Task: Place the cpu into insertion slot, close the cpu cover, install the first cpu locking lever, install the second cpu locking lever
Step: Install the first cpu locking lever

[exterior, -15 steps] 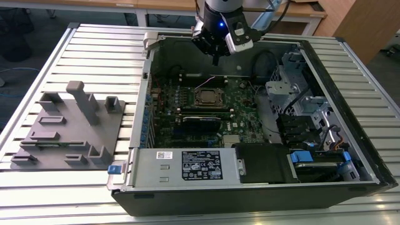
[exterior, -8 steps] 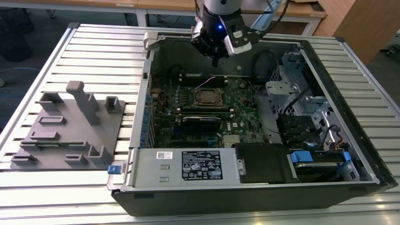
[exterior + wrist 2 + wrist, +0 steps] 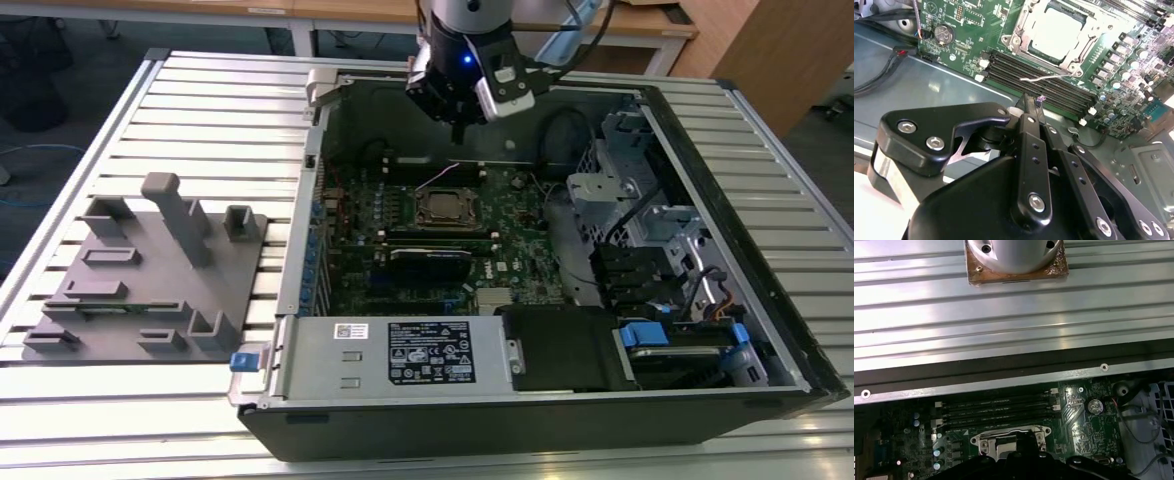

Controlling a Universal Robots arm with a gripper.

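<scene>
The cpu [image 3: 1056, 30], a pale silver square, lies in the insertion slot [image 3: 447, 208] on the green motherboard. The cpu cover [image 3: 1019, 42], a dull metal frame, sits down around it. One thin wire locking lever [image 3: 1049, 77] sticks out loose over the black memory slots; in the exterior view it shows as a pale line [image 3: 441, 178]. My gripper [image 3: 458, 122] hangs above the far end of the case, off the socket, with its black fingers [image 3: 1026, 125] closed together on nothing. In the first wrist view the socket [image 3: 1004, 440] is partly hidden behind the gripper.
The open computer case [image 3: 747, 250] lies on a slatted metal table [image 3: 200, 110]. A labelled power supply box [image 3: 400, 350] fills the near side of the case, with drive cages and cables [image 3: 654, 250] on the exterior view's right. A grey fixture block [image 3: 147, 270] stands on the exterior view's left.
</scene>
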